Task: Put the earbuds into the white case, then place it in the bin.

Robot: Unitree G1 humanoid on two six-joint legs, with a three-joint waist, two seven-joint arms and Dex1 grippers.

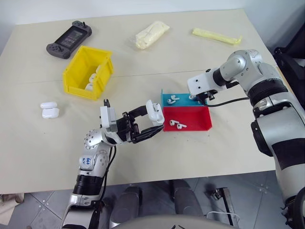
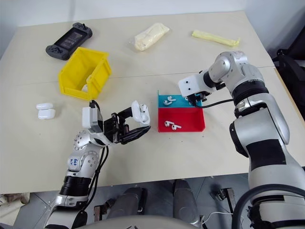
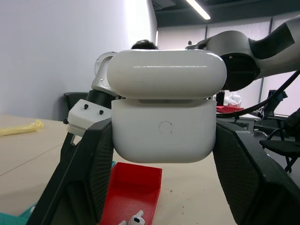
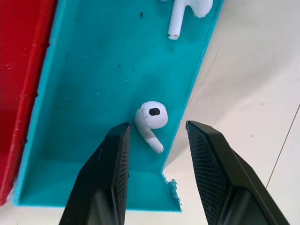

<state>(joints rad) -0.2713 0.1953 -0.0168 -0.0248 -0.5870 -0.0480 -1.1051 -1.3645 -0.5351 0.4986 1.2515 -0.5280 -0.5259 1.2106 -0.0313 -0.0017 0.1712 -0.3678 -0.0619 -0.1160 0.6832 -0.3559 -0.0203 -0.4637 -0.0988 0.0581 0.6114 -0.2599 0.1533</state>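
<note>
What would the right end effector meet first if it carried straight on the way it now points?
Most likely the earbud lying in the blue tray, which sits between the open fingers of the right end effector. Behind it is the tray floor. Depth is hard to judge, so the tray's edge could touch one finger first.

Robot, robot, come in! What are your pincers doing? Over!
Left pincer shut on white case, lid open. Right pincer open over earbud in blue tray. Nothing blocking.

1. Bright, even overhead light on the pale table (image 1: 200, 57); shadows are short and soft.
2. A ceiling strip light (image 3: 198, 8) glows at one o'clock in the left wrist view.
3. Soft glare streaks the white case (image 3: 164, 110), which is sharp; the room behind is blurred.
</note>
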